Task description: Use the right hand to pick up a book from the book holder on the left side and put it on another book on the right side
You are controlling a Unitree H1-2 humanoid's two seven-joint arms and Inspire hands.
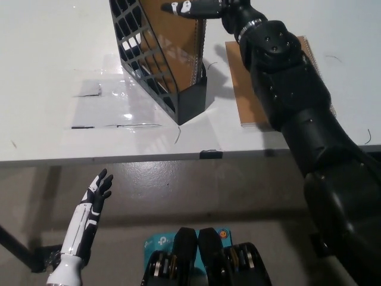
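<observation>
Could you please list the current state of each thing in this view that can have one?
Book holder: upright on the table, holding a notebook.
Spiral notebook: standing in the holder.
Brown book: lying flat.
Right hand: reaching over the notebook's top.
Left hand: open, held up in front of the table edge.
</observation>
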